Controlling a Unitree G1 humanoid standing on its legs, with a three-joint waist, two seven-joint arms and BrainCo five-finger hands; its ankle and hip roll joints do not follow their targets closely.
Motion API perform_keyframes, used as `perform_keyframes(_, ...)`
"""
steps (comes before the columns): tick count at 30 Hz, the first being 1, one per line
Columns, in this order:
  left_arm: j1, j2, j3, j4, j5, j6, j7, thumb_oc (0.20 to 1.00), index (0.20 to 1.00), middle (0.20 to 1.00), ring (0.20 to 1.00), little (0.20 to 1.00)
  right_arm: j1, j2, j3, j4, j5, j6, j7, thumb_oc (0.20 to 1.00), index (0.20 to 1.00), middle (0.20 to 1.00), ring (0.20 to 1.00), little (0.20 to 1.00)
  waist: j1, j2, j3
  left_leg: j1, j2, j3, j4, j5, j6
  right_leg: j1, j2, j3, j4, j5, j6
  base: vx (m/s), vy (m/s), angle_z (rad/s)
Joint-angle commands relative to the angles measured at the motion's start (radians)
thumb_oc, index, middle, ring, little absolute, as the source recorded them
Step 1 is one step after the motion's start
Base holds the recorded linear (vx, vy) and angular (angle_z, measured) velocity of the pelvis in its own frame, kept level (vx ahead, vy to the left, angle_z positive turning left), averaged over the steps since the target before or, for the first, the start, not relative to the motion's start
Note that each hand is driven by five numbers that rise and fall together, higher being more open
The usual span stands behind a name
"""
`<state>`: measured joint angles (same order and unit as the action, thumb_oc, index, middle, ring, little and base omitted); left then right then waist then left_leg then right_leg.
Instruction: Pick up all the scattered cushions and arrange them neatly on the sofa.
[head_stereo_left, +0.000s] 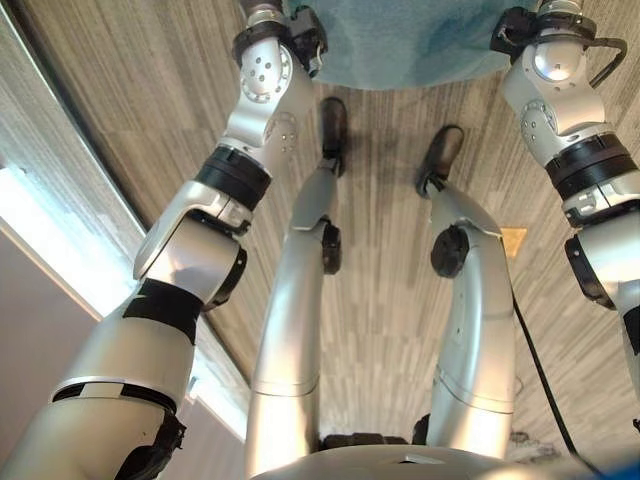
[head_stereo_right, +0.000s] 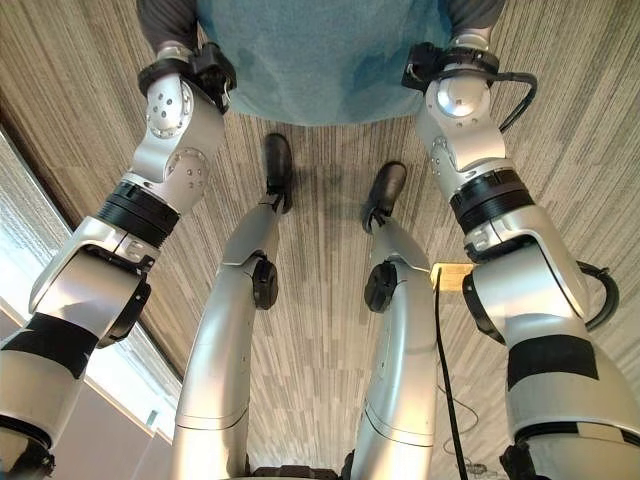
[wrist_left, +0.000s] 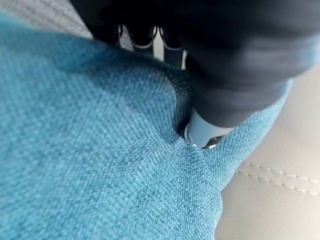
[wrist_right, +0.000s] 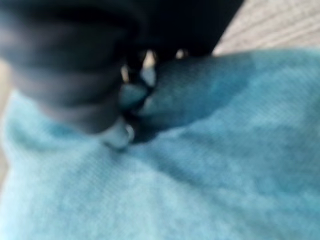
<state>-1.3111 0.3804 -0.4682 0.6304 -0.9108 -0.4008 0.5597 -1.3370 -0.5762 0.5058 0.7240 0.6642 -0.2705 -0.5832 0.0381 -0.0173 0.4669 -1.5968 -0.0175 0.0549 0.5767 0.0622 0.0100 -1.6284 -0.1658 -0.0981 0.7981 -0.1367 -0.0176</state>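
Note:
A teal fabric cushion (head_stereo_right: 320, 60) hangs in front of me at the far edge of the eye views, held between both hands above the floor. My left hand (head_stereo_right: 172, 22) grips its left side. In the left wrist view the thumb (wrist_left: 205, 131) digs into the cloth while the fingers (wrist_left: 145, 37) wrap over the far edge. My right hand (head_stereo_right: 470, 14) grips the right side, its thumb (wrist_right: 117, 134) pressed into the cushion (wrist_right: 210, 165) and its fingers (wrist_right: 145, 67) curled over it. A cream stitched sofa surface (wrist_left: 272, 192) shows just beside the cushion (wrist_left: 90, 150).
The floor (head_stereo_right: 330, 330) below is grey-brown striped planking. A pale wall base (head_stereo_left: 60, 250) runs along the left. A small tan square (head_stereo_right: 450, 277) lies on the floor to the right.

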Motion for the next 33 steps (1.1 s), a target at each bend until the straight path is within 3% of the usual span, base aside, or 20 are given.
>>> perform_keyframes(1, 0.050, -0.095, 0.005, -0.204, 0.200, -0.133, -0.035, 0.200, 0.200, 0.200, 0.200, 0.200, -0.010, 0.153, 0.005, -0.252, -0.169, -0.192, 0.045, 0.200, 0.200, 0.200, 0.200, 0.200, -0.029, 0.037, -0.137, 0.095, -0.080, -0.095, 0.078, -0.219, -0.004, 0.138, 0.049, 0.033, -0.073, 0.011, 0.121, -0.07, -0.015, 0.01)
perform_keyframes(11, 0.296, -0.100, 0.060, -0.457, 0.372, -0.114, -0.042, 0.200, 0.200, 0.200, 0.200, 0.200, 0.277, 0.143, -0.111, -0.543, -0.368, -0.184, 0.037, 0.200, 0.200, 0.200, 0.200, 0.200, -0.047, 0.034, -0.135, 0.339, -0.078, -0.130, -0.086, -0.182, -0.015, 0.365, 0.048, 0.001, -0.236, 0.067, 0.126, -0.06, -0.006, 0.04)
perform_keyframes(19, 0.540, -0.067, 0.090, -0.613, 0.387, -0.106, -0.111, 0.200, 0.200, 0.200, 0.200, 0.200, 0.532, 0.140, -0.172, -0.710, -0.456, -0.154, 0.078, 0.200, 0.200, 0.200, 0.200, 0.200, -0.044, 0.025, -0.145, 0.619, -0.067, -0.147, -0.224, -0.159, -0.037, 0.628, 0.007, -0.040, -0.386, 0.113, 0.131, -0.02, 0.012, 0.02)
perform_keyframes(20, 0.590, -0.050, 0.093, -0.632, 0.399, -0.094, -0.129, 0.200, 0.200, 0.200, 0.200, 0.200, 0.584, 0.146, -0.190, -0.736, -0.454, -0.150, 0.093, 0.200, 0.200, 0.200, 0.200, 0.200, -0.043, 0.022, -0.149, 0.667, -0.071, -0.141, -0.246, -0.128, -0.037, 0.676, -0.010, -0.059, -0.419, 0.150, 0.123, -0.05, 0.053, 0.04)
perform_keyframes(26, 0.723, -0.041, 0.089, -0.637, 0.390, -0.066, -0.177, 0.200, 0.200, 0.200, 0.200, 0.200, 0.715, 0.168, -0.202, -0.754, -0.446, -0.128, 0.140, 0.200, 0.200, 0.200, 0.200, 0.200, -0.040, 0.001, -0.165, 0.877, -0.069, -0.139, -0.311, -0.141, -0.034, 0.882, -0.033, -0.083, -0.496, 0.183, 0.141, 0.05, 0.069, 0.03)
perform_keyframes(27, 0.766, -0.043, 0.086, -0.634, 0.385, -0.054, -0.193, 0.200, 0.200, 0.200, 0.200, 0.200, 0.763, 0.191, -0.212, -0.754, -0.421, -0.127, 0.155, 0.200, 0.200, 0.200, 0.200, 0.200, -0.040, -0.002, -0.162, 0.965, -0.068, -0.136, -0.326, -0.151, -0.027, 0.952, -0.037, -0.078, -0.503, 0.201, 0.153, 0.05, 0.125, -0.02)
perform_keyframes(33, 0.896, -0.058, 0.098, -0.609, 0.386, -0.025, -0.223, 0.200, 0.200, 0.200, 0.200, 0.200, 0.898, 0.221, -0.230, -0.726, -0.442, -0.099, 0.190, 0.200, 0.200, 0.200, 0.200, 0.200, -0.032, -0.014, -0.169, 1.201, -0.073, -0.119, -0.371, -0.186, 0.002, 1.145, -0.051, -0.051, -0.505, 0.255, 0.182, 0.13, 0.117, -0.10)
